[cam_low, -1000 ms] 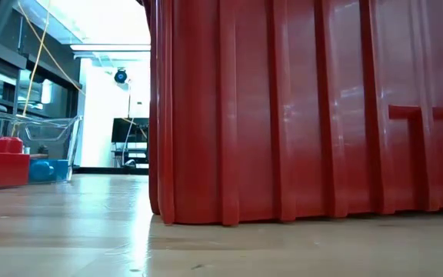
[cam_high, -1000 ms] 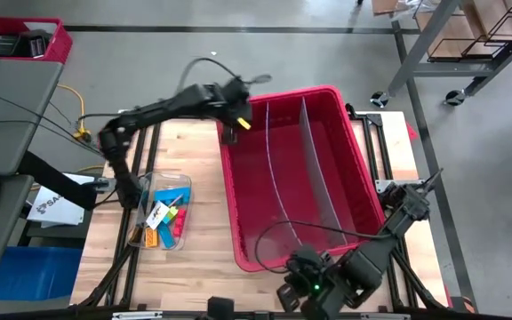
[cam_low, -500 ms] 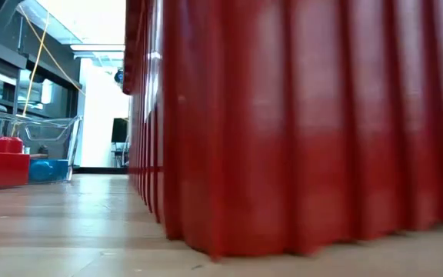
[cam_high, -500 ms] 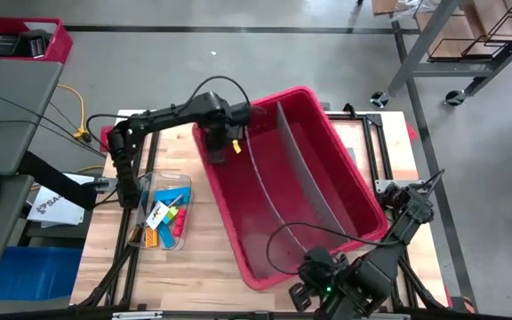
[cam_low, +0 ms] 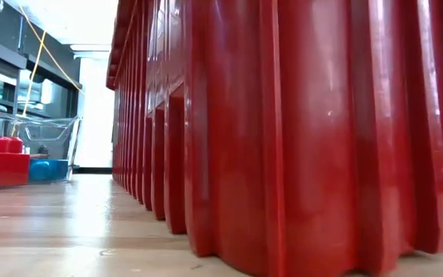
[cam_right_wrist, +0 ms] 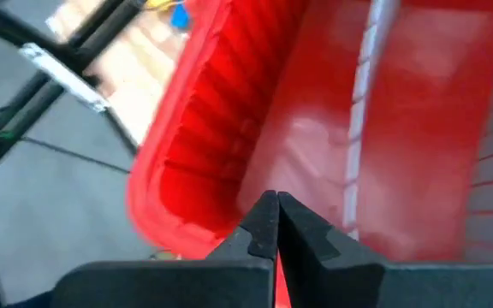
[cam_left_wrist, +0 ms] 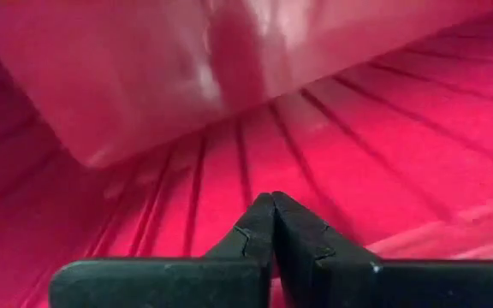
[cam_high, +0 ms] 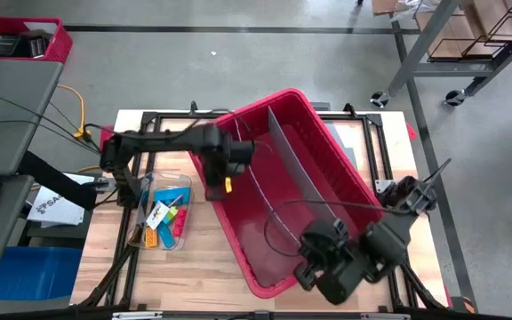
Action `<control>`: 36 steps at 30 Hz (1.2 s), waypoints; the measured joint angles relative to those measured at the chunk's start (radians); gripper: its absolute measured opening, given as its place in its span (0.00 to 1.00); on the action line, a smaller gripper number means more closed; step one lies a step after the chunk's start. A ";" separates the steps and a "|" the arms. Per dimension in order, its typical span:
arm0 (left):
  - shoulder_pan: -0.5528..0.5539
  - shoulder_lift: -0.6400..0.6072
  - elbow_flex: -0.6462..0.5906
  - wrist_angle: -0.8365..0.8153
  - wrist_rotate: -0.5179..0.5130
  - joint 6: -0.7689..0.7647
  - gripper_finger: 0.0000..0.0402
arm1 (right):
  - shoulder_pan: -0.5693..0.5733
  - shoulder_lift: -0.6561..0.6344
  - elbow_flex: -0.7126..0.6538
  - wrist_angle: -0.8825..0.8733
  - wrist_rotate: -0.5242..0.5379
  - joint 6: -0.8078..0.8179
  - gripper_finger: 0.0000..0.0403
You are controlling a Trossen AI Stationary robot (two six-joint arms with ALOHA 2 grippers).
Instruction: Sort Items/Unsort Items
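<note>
- On the table, seen from above, the items (cam_high: 165,216) lie heaped in a clear tray (cam_high: 180,185) near its left edge. The red bin (cam_high: 278,191) sits skewed across the middle, with clear dividers (cam_high: 302,182) inside. The left pincer (cam_high: 223,173) is at the bin's left rim, the tray just beside it; the right pincer (cam_high: 314,265) is at the bin's near corner, well apart from the items.
- From table height, the bin's ribbed wall (cam_low: 298,131) fills most of the view; the tray (cam_low: 48,138) stands far off.
- Past the left wrist, that pincer (cam_left_wrist: 273,224) is fully closed on nothing, facing the bin's red inside.
- Past the right wrist, that pincer (cam_right_wrist: 276,224) is likewise shut and empty, over the bin's rim.
- My guess: the blocky pieces are light, stiff and smooth, best pinched across flat sides; the thin sticks could roll.
</note>
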 joint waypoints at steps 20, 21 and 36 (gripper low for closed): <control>-0.257 -0.142 -0.019 0.045 0.034 0.019 0.00 | -0.043 -0.007 0.000 0.000 0.003 -0.058 0.00; -0.280 -0.138 -0.019 0.062 0.048 0.004 0.00 | -0.048 -0.007 0.000 0.000 0.003 -0.064 0.00; -0.480 -0.195 0.034 0.178 -0.164 0.026 0.00 | -0.149 -0.005 -0.001 0.038 -0.210 -0.218 0.00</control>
